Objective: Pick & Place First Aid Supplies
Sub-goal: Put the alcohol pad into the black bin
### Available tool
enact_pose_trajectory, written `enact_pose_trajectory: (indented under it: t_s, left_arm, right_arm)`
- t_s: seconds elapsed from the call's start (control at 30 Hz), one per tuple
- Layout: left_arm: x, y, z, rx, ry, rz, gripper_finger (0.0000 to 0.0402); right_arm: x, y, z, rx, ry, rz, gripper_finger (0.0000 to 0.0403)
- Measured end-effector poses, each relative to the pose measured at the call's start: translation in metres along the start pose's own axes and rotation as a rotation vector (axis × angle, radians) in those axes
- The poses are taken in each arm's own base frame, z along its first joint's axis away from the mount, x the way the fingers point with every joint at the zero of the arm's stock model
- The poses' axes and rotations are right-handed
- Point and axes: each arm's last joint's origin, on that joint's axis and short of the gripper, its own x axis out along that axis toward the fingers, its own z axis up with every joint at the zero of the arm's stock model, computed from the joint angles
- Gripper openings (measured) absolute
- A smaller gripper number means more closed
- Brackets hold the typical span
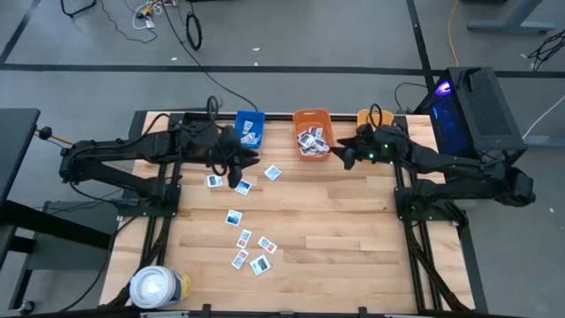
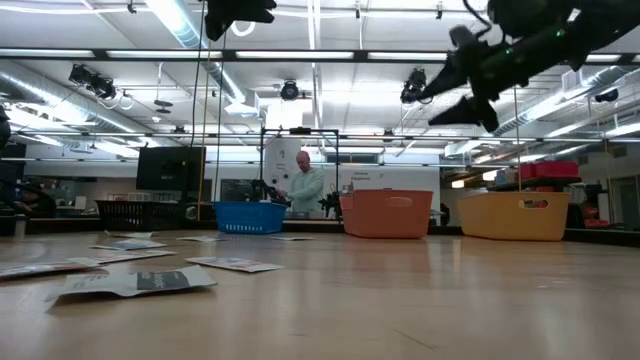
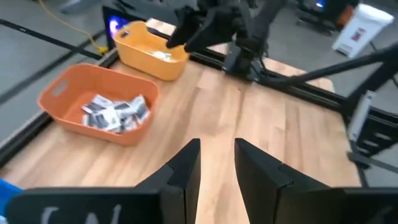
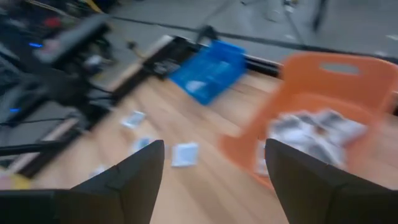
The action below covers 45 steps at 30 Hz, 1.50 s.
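Far along my table [image 1: 353, 230] three bins [image 1: 312, 131] sit in a row; packets [image 1: 251, 250] lie scattered nearer, left of centre.

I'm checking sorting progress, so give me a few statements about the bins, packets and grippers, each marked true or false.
1. The orange bin holds packets. True.
2. The right gripper is shut on a packet. False: its fingers stand wide apart with nothing between them.
3. Loose packets lie on the table. True.
4. The white roll sits inside the blue bin. False: it stands at the table's near left corner.
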Motion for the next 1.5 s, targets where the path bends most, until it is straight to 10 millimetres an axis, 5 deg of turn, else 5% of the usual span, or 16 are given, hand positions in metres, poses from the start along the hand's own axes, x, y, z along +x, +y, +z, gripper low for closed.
enact_pose_trajectory:
  t_s: [0.37,0.83,1.17,1.5]
  left_arm:
    - [-0.003,-0.018,-0.012,0.092,0.100,-0.121,0.0103]
    - [-0.023,-0.059,-0.055,0.216,0.405,-0.238,0.0103]
    - [-0.037,-0.065,-0.076,0.208,0.538,-0.084,0.0103]
    - [-0.034,-0.069,-0.075,0.077,0.505,-0.048,0.0109]
  right_arm:
    - [-0.003,0.036,-0.013,-0.014,-0.044,0.081,0.0278]
    - [0.009,0.060,-0.043,0.039,0.082,0.120,0.0278]
    - [0.022,0.074,-0.061,0.029,0.096,0.129,0.0278]
    - [0.034,0.081,-0.074,0.043,0.124,0.154,0.0278]
